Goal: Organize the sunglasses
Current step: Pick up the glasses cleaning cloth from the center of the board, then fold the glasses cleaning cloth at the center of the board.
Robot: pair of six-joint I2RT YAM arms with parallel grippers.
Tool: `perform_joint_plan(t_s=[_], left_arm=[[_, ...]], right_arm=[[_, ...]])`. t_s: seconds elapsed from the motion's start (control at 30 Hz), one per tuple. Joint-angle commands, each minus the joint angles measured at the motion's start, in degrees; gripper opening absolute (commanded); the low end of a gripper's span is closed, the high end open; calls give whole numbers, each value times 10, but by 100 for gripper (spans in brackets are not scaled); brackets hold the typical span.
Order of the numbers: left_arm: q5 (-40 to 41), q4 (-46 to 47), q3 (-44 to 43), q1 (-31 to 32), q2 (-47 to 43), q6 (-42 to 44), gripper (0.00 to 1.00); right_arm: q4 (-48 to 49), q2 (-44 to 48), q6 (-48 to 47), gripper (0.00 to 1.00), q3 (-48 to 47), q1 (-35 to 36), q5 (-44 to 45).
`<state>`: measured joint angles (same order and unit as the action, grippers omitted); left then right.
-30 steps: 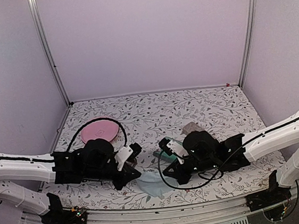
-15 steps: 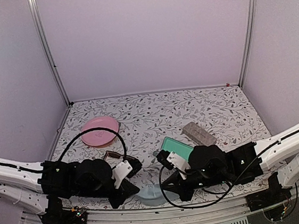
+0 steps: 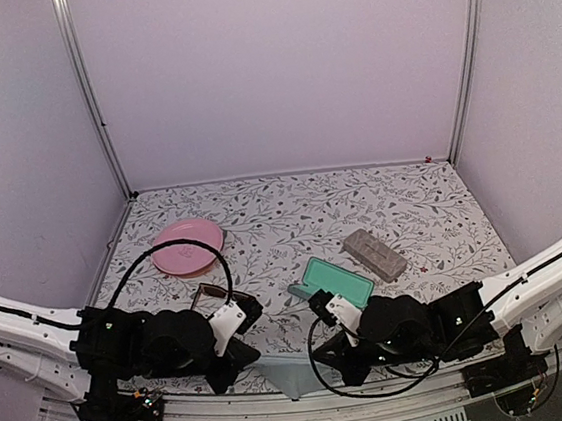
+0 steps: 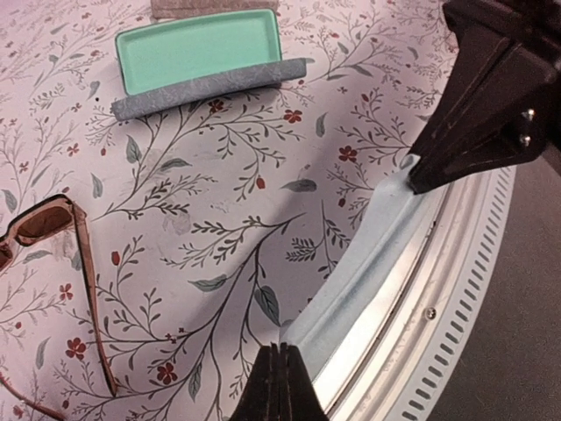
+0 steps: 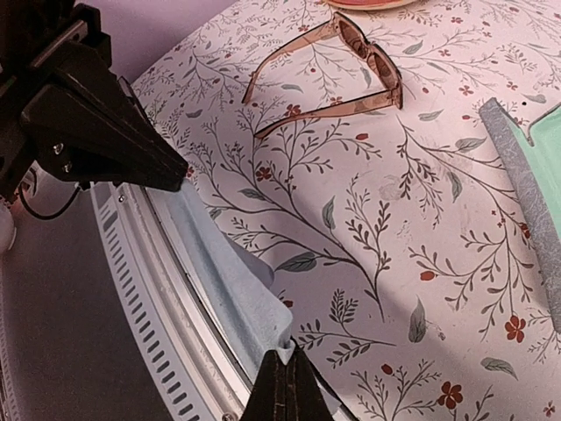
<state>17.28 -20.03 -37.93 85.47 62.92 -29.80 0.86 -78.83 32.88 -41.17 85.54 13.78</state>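
Sunglasses (image 5: 383, 70): which way from the hands?

— On the table (image 4: 219, 175), just far of the left gripper (image 4: 279, 381). Front roughly left-right, temples toward the near edge.

— Nearer hand?

— The left. But it and the right gripper (image 5: 280, 381) are both pinching the cloth (image 4: 377, 254) at the near edge.

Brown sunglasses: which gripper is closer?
Left. The left gripper, pinching the cloth, is at the near edge just right of the sunglasses; the right gripper is farther right along that edge.
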Motion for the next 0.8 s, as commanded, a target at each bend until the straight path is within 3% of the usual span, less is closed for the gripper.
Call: perform_joint_plan(t_s=[0.0, 0.77], left_arm=[[0, 27, 17, -42, 7, 32, 0], [-129, 202, 31, -237, 166, 191, 0]], right_arm=[[12, -9, 23, 0, 9, -24, 26], [102, -140, -82, 0, -16, -156, -43]])
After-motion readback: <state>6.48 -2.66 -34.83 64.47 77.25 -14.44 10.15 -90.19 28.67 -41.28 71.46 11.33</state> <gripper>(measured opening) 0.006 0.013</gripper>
